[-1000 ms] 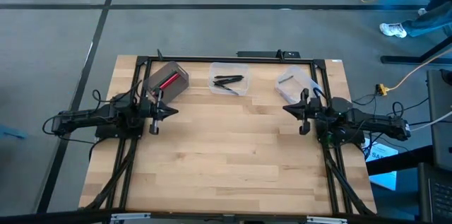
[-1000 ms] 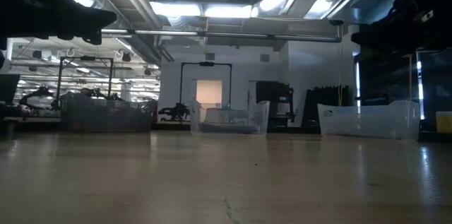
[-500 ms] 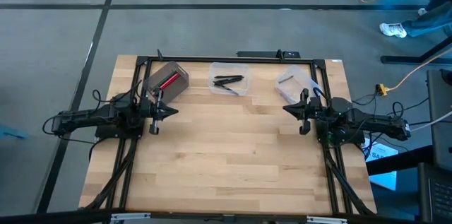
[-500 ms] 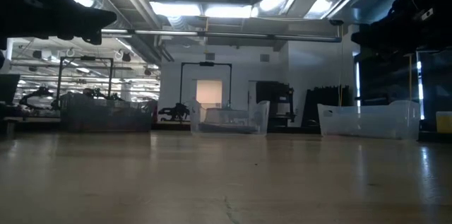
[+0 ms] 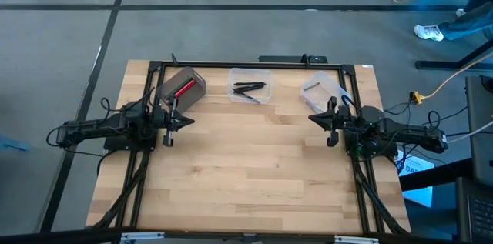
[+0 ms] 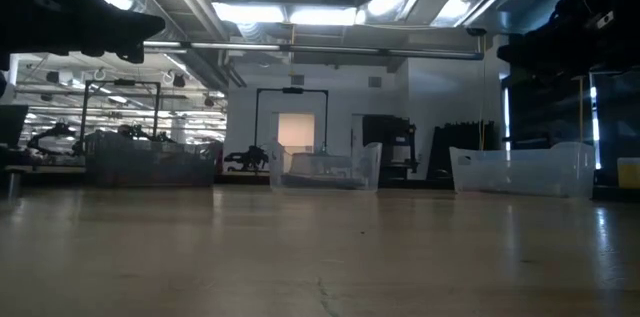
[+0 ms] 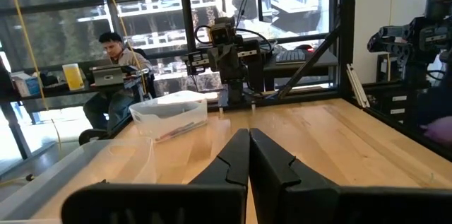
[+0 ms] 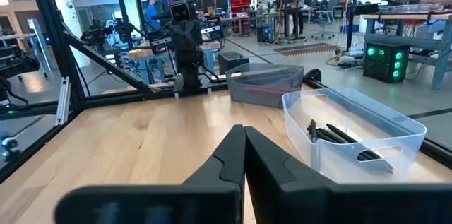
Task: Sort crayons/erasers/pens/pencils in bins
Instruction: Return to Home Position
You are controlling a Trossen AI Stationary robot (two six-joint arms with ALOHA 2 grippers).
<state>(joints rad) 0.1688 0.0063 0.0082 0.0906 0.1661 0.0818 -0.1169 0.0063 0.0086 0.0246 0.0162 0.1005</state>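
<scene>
Nothing has moved in the last second. The table (image 5: pixel 246 175) shows no loose sticks, so sorting looks done. Both arms sit folded at its sides, left gripper (image 7: pixel 248 146) and right gripper (image 8: pixel 244 139) pinched together, empty. The grey box (image 5: pixel 197 81) holds red sticks (image 5: pixel 183 88), the square tub (image 5: pixel 250 72) black sticks (image 5: pixel 249 88), the round tub (image 5: pixel 333 85) a grey stick (image 5: pixel 311 85).

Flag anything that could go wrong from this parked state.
1. The grey box sits right beside the left gripper; the next swing of that arm might clip it.
2. The clear rounded tub is just as close to the right gripper, and it looks light, so a nudge could slide it toward the far edge of the table.
</scene>
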